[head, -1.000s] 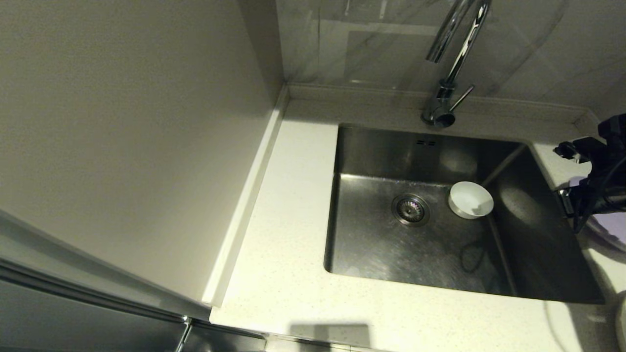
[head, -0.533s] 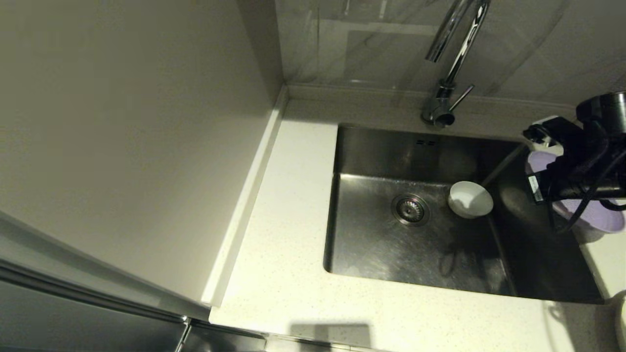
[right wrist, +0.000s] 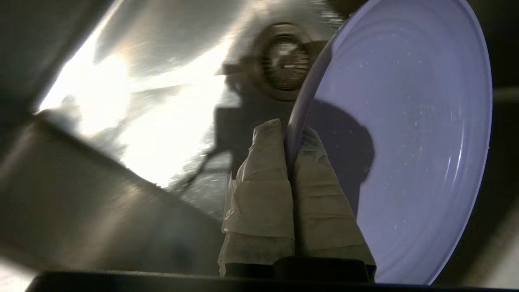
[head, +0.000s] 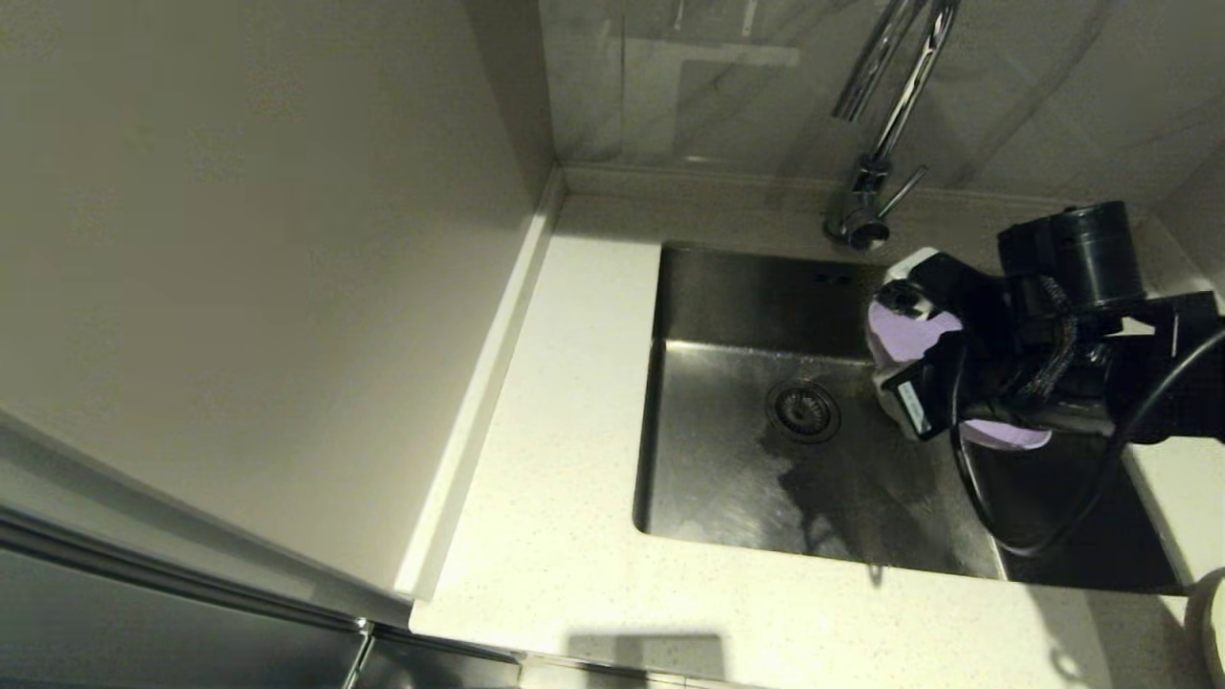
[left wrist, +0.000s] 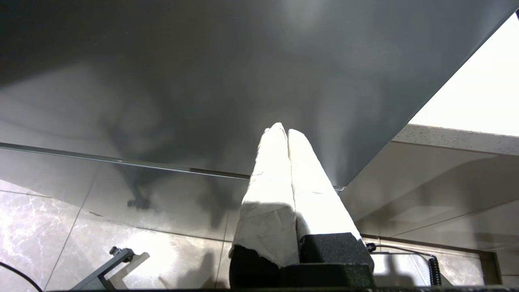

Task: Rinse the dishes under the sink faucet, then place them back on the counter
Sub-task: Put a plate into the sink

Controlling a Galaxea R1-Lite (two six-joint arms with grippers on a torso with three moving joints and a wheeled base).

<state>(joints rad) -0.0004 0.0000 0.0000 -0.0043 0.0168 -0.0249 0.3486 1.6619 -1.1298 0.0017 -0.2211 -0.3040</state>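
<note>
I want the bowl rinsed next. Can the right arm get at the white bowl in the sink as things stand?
Probably not: the right pincer is shut on the lilac plate, which hangs over the white bowl in the sink and mostly hides it.

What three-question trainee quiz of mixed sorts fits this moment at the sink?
1. True or false: the right tool is shut on the rim of the lilac plate.
2. The plate is held over which spot? A. the counter B. the sink C. a drying rack
3. Fill in: the left tool is parked, with its fingers ____.

Key: 1 true; 2 B; 3 shut.
</note>
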